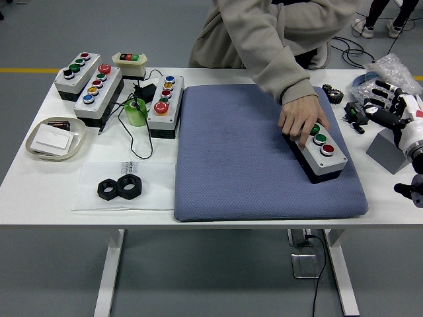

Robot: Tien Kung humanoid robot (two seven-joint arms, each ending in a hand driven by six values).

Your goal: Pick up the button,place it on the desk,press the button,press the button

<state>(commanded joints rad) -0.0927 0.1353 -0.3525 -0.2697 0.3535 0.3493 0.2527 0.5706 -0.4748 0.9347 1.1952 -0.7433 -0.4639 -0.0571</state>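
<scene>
While the white rectangular table (218, 214) carries all items, its centre-right area is covered by a large blue-grey quilted fabric mat (244, 165). At the far side stands a person in a beige long-sleeved sweatshirt (277, 33), whose hand (301, 122) rests on the far end of the grey multi-button control box (318, 153). This box, the task's button unit, lies diagonally on the right part of the mat; two green caps and one red cap are visible on its top face, and the hand covers the rest of that end. The robot's right hand (386, 109), white and black with its fingers spread and grasping nothing, sits at the right table edge, apart from the box. The left hand is out of frame. To the left of the mat stand three further grey multi-button control boxes (98, 92), and behind them a small cream switch unit (129, 61) with red and green keys. Nearer the left edge lies a beige oval dish (33, 148) holding a white card. A green tape roll (137, 112) sits among black cables. Two black hexagonal nuts (120, 187) rest on a transparent sheet bearing a small printed label, too small to read. No other writing is legible.
</scene>
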